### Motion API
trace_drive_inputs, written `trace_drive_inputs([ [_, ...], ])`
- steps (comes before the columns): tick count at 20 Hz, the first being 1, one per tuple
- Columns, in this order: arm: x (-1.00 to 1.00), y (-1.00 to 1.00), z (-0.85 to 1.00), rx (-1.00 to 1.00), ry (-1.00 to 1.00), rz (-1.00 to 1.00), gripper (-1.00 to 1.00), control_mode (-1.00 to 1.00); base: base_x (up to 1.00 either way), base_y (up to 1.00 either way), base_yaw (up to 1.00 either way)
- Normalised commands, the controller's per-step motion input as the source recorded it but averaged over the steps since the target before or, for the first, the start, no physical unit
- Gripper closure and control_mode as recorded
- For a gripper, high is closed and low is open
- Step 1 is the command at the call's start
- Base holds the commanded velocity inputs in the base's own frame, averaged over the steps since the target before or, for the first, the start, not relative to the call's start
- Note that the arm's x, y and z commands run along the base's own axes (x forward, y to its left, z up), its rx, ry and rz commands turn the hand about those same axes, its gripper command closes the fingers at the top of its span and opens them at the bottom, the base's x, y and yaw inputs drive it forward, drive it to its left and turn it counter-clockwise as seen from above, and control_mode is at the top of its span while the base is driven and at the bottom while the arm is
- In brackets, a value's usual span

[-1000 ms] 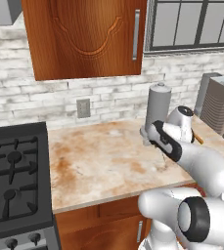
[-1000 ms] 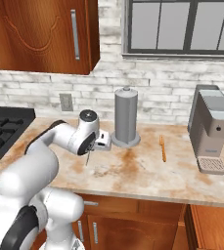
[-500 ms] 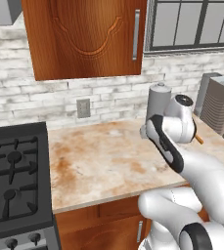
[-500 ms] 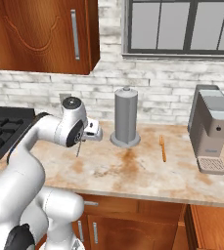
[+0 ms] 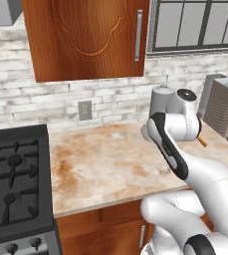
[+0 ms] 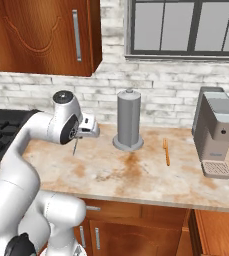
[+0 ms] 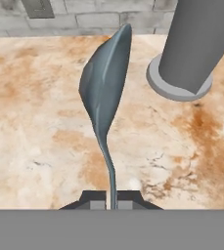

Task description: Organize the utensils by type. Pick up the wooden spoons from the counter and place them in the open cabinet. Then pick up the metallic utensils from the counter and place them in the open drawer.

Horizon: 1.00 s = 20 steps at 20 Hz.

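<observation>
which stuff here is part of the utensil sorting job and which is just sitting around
Part of the job:
- thin silvery-grey metal spoon, clamped in the jaws above the counter
- slim orange-brown wooden utensil, lying on the counter
- beige marbled stone counter

Just sitting around:
- grey cylindrical canister
- grey coffee machine
- black gas stove
- closed carved-panel wall cabinet

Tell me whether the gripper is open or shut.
Shut: in the hand view the gripper has its tips pressed on the thin handle of the metal spoon, held above the counter.
</observation>
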Motion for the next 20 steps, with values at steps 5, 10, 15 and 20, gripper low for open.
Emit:
trace_drive_inputs([
  [5, -0.27, 0.07, 0.55, 0.00, -0.02, 0.00, 1.00, -1.00, 0.00, 0.00, 0.00],
  [10, -0.25, 0.00, 0.58, 0.00, 0.00, 0.00, 1.00, -1.00, 0.00, 0.00, 0.00],
  [15, -0.32, 0.00, 0.28, -0.02, -0.03, 0.00, 1.00, -1.00, 0.00, 0.00, 0.00],
  [20, -0.26, 0.00, 0.16, -0.02, -0.01, 0.00, 1.00, -1.00, 0.00, 0.00, 0.00],
])
